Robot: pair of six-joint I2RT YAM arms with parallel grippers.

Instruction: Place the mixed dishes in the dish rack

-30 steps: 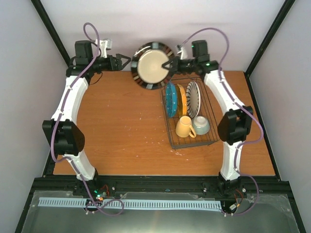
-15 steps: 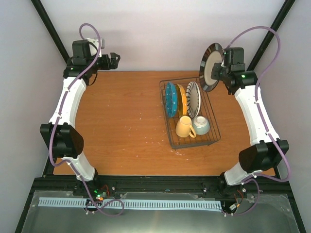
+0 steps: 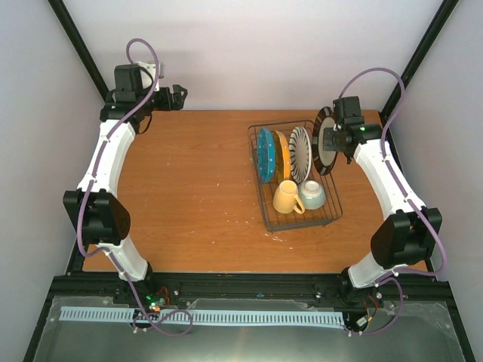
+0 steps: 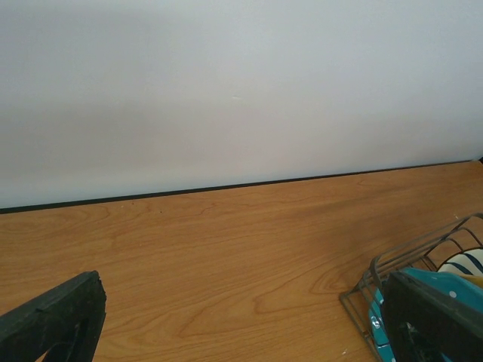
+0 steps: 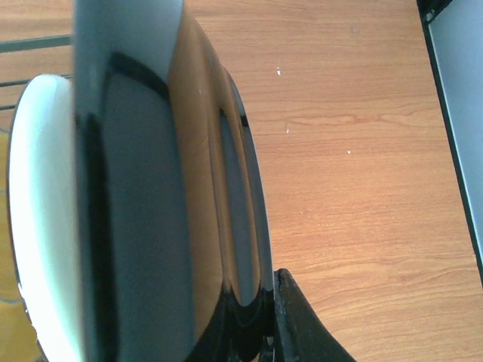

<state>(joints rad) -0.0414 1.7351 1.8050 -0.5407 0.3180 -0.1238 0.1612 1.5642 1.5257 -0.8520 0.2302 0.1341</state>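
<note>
Dish rack (image 3: 302, 221), top view: sits on the right half of the table (image 3: 189, 188). Already standing in its slots are the teal dotted plate (image 3: 265, 154), orange dotted plate (image 3: 281, 154) and striped plate (image 3: 300, 154). The yellow mug (image 3: 286, 197) and green bowl (image 3: 312, 194) lie at its near end.
- Right gripper (image 3: 332, 140) is clamped on the rim of the dark-rimmed beige plate (image 3: 326, 141), held on edge. The striped plate is just beyond the plate from the fingers, at the rack's far right corner.
- Left gripper (image 3: 181, 94) hangs at the far left of the table with nothing between its fingers and the rack well off to their right.

Left wrist view:
- Both fingers (image 4: 53, 320) stand wide apart over bare wood.
- A rack corner and a sliver of teal plate show behind the right-hand finger, cut off by the frame.

Right wrist view:
- The plate fills the left half, edge-on and glossy.
- One dark finger (image 5: 298, 324) presses its back, with open table out past it. The opposite finger is hidden behind the plate.

Step, as I read it: last plate going in.
- Next move looks like lowering it upright into a free slot beside the striped plate, rim lined up between the wires, then letting go.

Hard to tell:
- Whether the plate's lower edge already touches the rack.
- Which slot lies under it.
</note>
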